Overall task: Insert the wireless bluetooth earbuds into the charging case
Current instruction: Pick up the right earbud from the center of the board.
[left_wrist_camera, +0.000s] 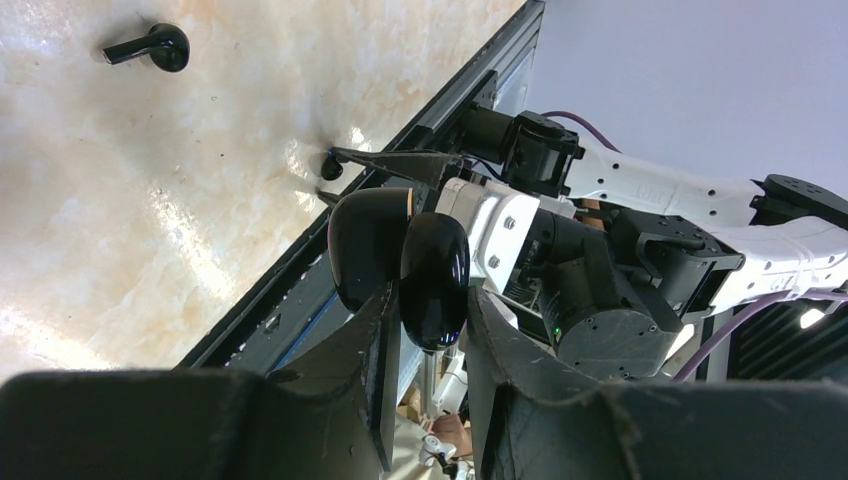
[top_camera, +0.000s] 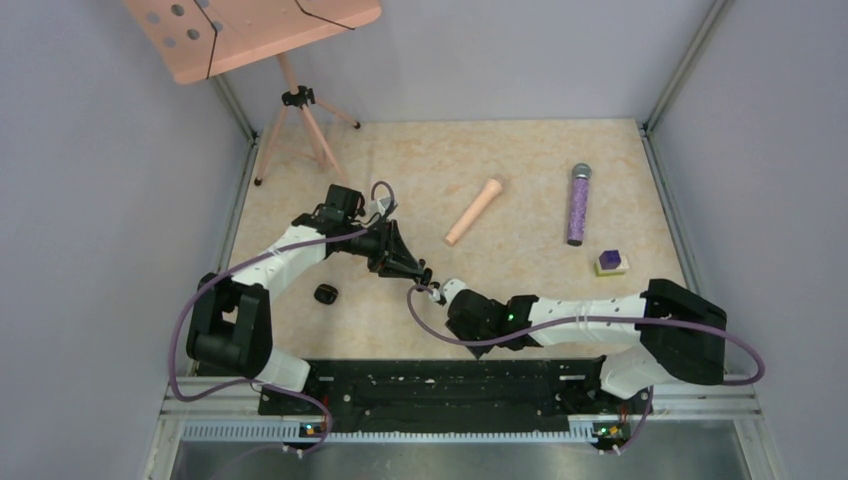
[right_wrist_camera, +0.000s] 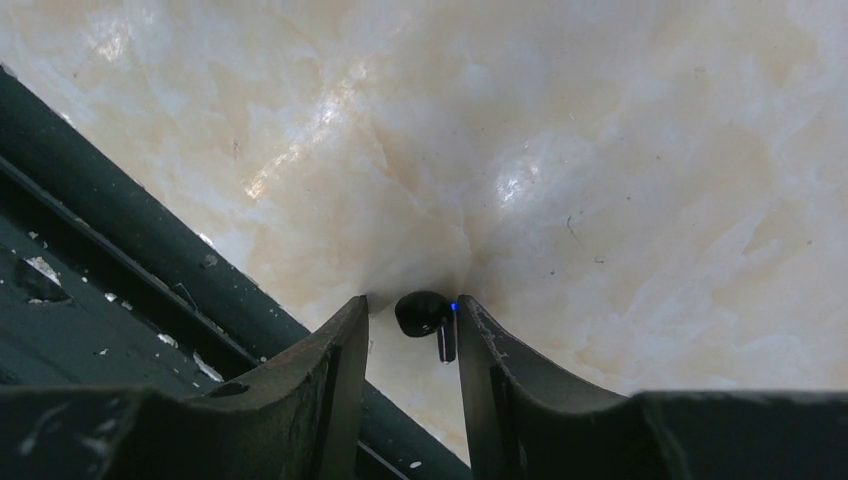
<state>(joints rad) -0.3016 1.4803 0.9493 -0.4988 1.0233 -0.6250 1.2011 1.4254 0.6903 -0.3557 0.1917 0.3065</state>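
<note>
**Charging case** (left_wrist_camera: 435, 270): glossy black, hinged open into two rounded halves. It is clamped between the fingers of the left gripper (top_camera: 421, 272) and held off the bench (top_camera: 520, 160).

**First earbud** (right_wrist_camera: 420, 312): sits between the fingertips of the right gripper (right_wrist_camera: 410, 303), just above the bench and showing a blue spot. The jaws are narrowed around it. The bud lies against one finger with a sliver of gap at the other, so a firm hold cannot be confirmed.

**Second earbud** (left_wrist_camera: 160, 45): lies loose on the bench, apart from both grippers.

**Grippers:** the two gripper tips are well apart, the right low and close to the black front rail (top_camera: 430, 385), the left higher and farther back.

**Surroundings:**
- Small black lump (top_camera: 325, 293) beside the left arm, too small to identify.
- Pink handle (top_camera: 475, 210).
- Purple microphone (top_camera: 579, 205).
- Purple-and-white cube (top_camera: 611, 263).
- Pink tripod stand (top_camera: 300, 100).
</note>
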